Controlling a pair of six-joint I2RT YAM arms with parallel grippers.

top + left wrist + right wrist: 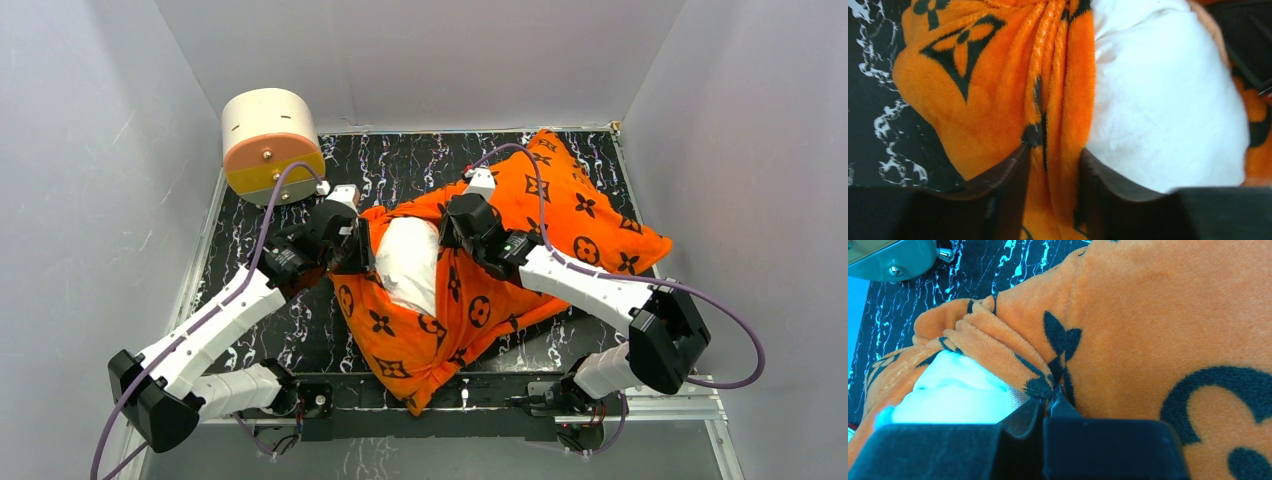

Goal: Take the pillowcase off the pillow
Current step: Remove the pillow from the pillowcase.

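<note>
The orange pillowcase (560, 215) with black motifs lies across the dark marble floor, still round most of the white pillow (408, 262), which bulges out of its open slit in the middle. My left gripper (352, 250) is closing on a bunched fold of the pillowcase (1055, 125) at the slit's left edge, the pillow (1163, 100) just to its right. My right gripper (452, 238) is shut on the pillowcase hem (1040, 385) at the slit's right edge, with the pillow (958, 395) showing to its left.
A cream-and-orange cylinder (268, 145) stands at the back left corner, also seen in the right wrist view (893, 257). Grey walls close in the floor on the left, back and right. The black marble floor (400, 160) shows behind and left of the pillow.
</note>
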